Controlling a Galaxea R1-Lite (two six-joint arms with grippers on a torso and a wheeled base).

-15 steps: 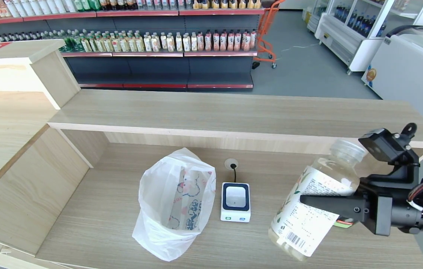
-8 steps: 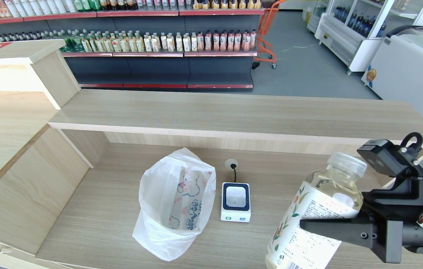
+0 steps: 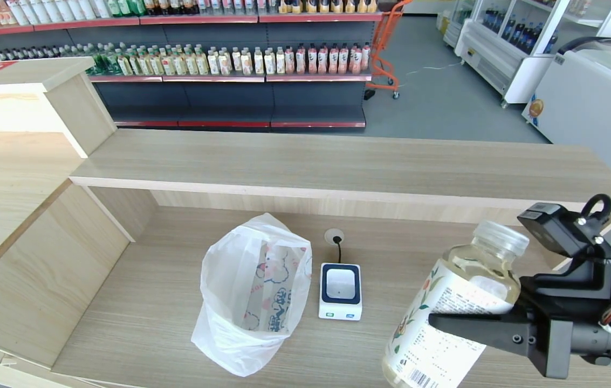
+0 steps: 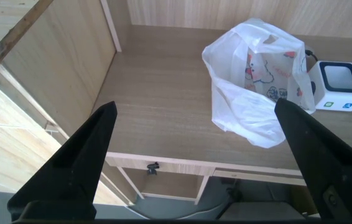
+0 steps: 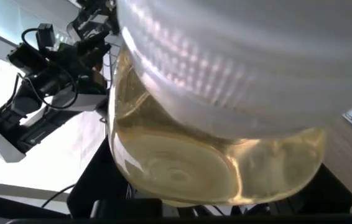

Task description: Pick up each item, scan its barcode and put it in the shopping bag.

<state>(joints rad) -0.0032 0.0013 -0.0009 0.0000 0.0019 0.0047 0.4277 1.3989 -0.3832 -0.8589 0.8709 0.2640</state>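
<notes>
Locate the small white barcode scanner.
Head view, centre of the wooden counter: the white square scanner sits just right of the white plastic shopping bag.

The shopping bag (image 3: 251, 296) is standing just beside the scanner (image 3: 340, 291), crowding its left. Bare counter (image 3: 132, 323) is lying open around both.

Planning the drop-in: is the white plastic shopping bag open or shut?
Open: the white plastic shopping bag stands with its mouth spread wide, its own cartoon print showing inside.

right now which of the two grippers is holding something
The right gripper: it is shut on the bottle of pale drink. The left gripper is open and empty.
</notes>
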